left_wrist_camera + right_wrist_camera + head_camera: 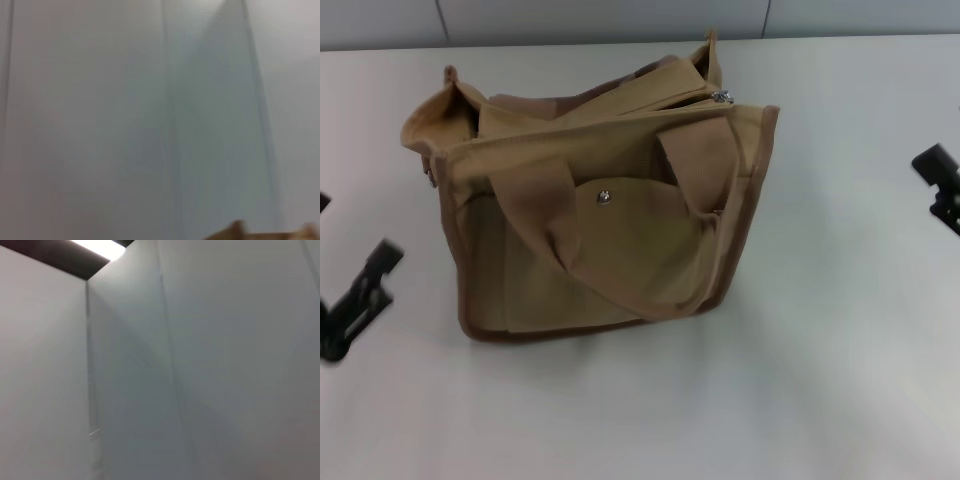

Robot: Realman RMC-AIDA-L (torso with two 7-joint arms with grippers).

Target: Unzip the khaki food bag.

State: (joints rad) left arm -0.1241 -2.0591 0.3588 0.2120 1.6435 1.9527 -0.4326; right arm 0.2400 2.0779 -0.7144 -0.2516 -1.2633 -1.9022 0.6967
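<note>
The khaki food bag (600, 200) stands in the middle of the white table (820, 350), a boxy tan canvas tote with brown trim. A wide webbing handle droops over the front flap pocket, which has a metal snap (604, 197). The metal zipper pull (722, 97) sits at the top right end of the bag. My left gripper (355, 300) is at the left edge of the head view, apart from the bag. My right gripper (942, 185) is at the right edge, also apart from it. A sliver of tan fabric (265, 234) shows in the left wrist view.
A grey panelled wall (620, 18) runs behind the table's far edge. The right wrist view shows only wall panels (200, 365) and a ceiling light (102, 247). Bare table surrounds the bag on all sides.
</note>
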